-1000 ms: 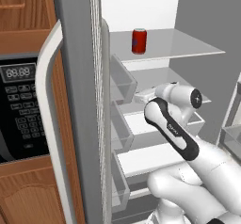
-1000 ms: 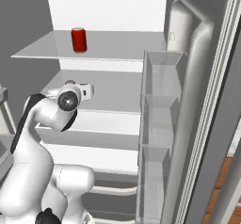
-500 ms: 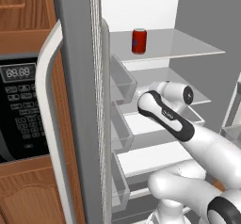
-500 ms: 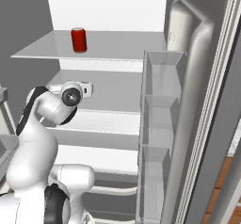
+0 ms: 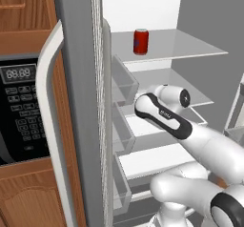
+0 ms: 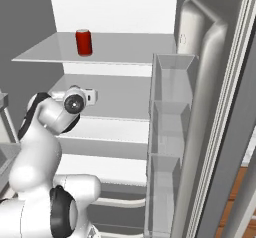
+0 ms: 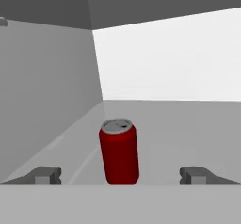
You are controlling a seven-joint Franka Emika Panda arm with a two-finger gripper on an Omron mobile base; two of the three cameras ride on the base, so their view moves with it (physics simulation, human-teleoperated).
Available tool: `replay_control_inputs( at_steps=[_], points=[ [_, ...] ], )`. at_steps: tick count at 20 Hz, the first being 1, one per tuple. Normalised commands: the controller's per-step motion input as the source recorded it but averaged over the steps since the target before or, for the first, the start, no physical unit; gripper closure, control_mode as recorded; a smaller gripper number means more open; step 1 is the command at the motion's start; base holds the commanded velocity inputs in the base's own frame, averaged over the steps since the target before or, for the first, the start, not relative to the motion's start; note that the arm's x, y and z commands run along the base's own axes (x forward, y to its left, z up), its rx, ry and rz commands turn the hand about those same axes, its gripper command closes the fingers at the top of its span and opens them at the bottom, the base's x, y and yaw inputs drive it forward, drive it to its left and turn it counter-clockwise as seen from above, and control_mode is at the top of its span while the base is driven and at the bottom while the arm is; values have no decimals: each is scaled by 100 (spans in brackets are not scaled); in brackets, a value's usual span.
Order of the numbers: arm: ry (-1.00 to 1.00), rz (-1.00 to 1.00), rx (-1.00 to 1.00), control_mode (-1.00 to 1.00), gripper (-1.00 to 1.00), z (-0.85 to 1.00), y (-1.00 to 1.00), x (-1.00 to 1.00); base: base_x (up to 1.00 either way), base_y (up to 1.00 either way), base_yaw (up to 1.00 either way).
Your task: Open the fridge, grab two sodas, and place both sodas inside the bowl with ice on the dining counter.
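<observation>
Hand view: framing small red cylindrical soda can (image 7: 119,153) between wide-open hand (image 7: 121,173); likely light, rigid, slick; grippable mid-body, sides.

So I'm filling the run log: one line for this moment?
fridge: open | red cylindrical soda can: upright on shelf | tool: open, lined up before can, not touching

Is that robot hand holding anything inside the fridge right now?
No, nothing is held. The gripper is open, its fingertips wide apart, with a red soda can standing upright on the shelf ahead between them, untouched.
</observation>
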Motion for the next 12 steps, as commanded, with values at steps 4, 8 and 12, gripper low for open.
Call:
replay_control_inputs(
  at_steps=[4,8,12],
  points=[
    [1,0,0,-100,-100,-2,3,25,0,0,0],
    [1,0,-1,-100,-100,0,2,27,0,0,0],
    [3,1,-5,-100,-100,-10,15,24,0,0,0]
  ],
)
